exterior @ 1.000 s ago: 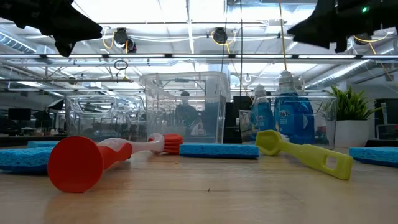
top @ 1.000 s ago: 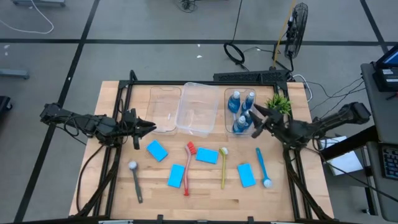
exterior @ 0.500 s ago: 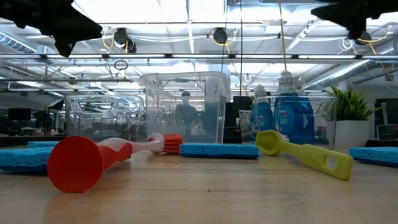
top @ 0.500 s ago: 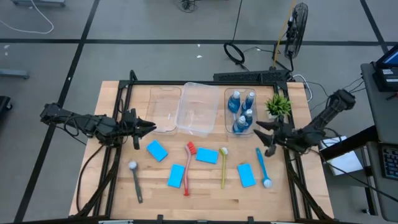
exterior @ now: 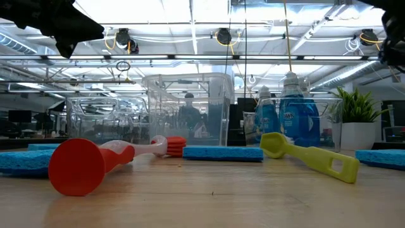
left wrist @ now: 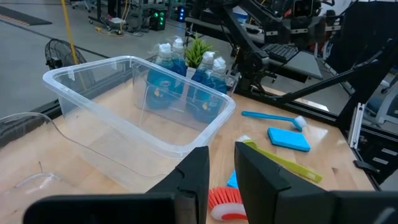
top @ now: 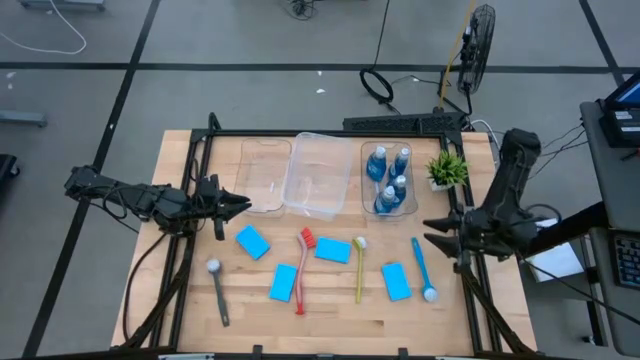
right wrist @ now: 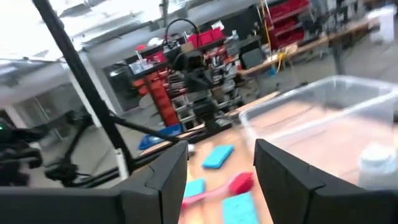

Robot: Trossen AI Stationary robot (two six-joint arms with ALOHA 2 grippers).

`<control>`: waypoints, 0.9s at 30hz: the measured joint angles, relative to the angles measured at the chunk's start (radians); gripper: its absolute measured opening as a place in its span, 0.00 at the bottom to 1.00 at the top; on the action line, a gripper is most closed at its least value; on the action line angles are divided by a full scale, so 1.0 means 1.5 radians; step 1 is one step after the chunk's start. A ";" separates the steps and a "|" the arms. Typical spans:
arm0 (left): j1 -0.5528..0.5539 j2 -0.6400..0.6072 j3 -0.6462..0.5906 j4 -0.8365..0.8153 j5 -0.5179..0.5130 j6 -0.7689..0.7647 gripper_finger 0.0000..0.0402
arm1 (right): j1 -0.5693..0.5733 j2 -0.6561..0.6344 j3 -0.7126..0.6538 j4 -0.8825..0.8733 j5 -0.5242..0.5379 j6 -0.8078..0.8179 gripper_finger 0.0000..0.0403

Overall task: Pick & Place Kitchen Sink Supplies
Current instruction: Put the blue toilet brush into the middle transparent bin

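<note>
four bottles point(top: 388, 178) standing in the right bin point(top: 388, 209), just beside the plant point(top: 447, 168). middle bin point(top: 318, 175) and left bin point(top: 263, 178) alongside, nothing seen inside. four sponges on the table point(top: 170, 290): one point(top: 252, 241) near the left bin, one point(top: 284, 282) lower, one point(top: 332, 250) between the red brush point(top: 303, 268) and the yellow-green brush point(top: 359, 268), one point(top: 396, 281) between the yellow-green and the blue brush point(top: 422, 268). grey brush point(top: 217, 290) lying apart toward the left edge.

left gripper point(top: 243, 203) hovering off the table beside the left bin's front corner, fingers point(left wrist: 196, 174) a narrow gap apart, grasping nothing. right gripper point(top: 430, 231) raised by the table's right edge, near the blue brush head, fingers point(right wrist: 160, 171) partly open, released, nothing between them.

from table height: red brush handle point(exterior: 79, 166) in front, yellow-green brush point(exterior: 310, 155) to the right, sponge point(exterior: 222, 152) between them, bottles point(exterior: 286, 119) behind.
</note>
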 joint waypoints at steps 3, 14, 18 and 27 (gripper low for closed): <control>0.000 0.000 0.000 0.000 0.000 0.000 0.19 | 0.042 0.002 0.000 0.000 0.006 0.043 0.42; 0.000 0.000 0.000 0.000 0.000 -0.072 0.19 | 0.068 0.007 0.034 0.010 0.041 -0.019 0.42; 0.000 0.000 0.000 0.000 0.000 -0.071 0.19 | 0.073 0.020 0.099 0.011 0.081 -0.149 0.42; 0.000 0.000 0.000 0.000 0.000 -0.070 0.19 | 0.120 0.074 0.218 0.046 0.125 -0.361 0.42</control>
